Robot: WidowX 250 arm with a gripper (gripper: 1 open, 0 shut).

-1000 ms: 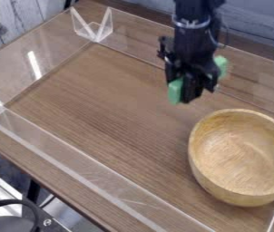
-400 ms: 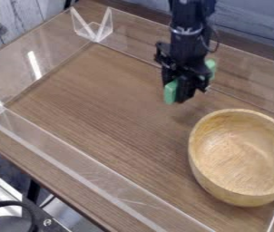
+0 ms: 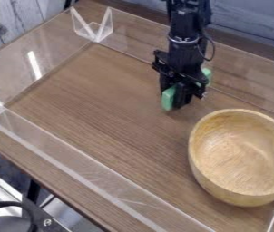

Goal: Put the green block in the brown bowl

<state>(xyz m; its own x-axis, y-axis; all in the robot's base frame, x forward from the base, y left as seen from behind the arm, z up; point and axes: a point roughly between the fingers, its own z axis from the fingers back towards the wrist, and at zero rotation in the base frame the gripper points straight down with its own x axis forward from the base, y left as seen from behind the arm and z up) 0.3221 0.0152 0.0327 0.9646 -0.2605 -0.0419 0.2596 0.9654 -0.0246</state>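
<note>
The green block (image 3: pixel 171 97) is a short bright green bar held crosswise between the black fingers of my gripper (image 3: pixel 180 91), which is shut on it. It hangs very close to the wooden tabletop; whether it touches I cannot tell. The brown bowl (image 3: pixel 239 114), wide, shallow and of light tan wood, stands to the front right of the gripper with nothing in it. The block is left of and behind the bowl's rim, outside the bowl. The black arm rises from the gripper toward the back of the table.
Low clear acrylic walls (image 3: pixel 54 149) edge the wooden table (image 3: pixel 91 100). A clear V-shaped stand (image 3: pixel 93 25) sits at the back left corner. Black cable (image 3: pixel 13 216) loops below the front left edge.
The gripper, still shut on the green block, has shifted slightly left and come down toward the tabletop. The bowl has not moved.
</note>
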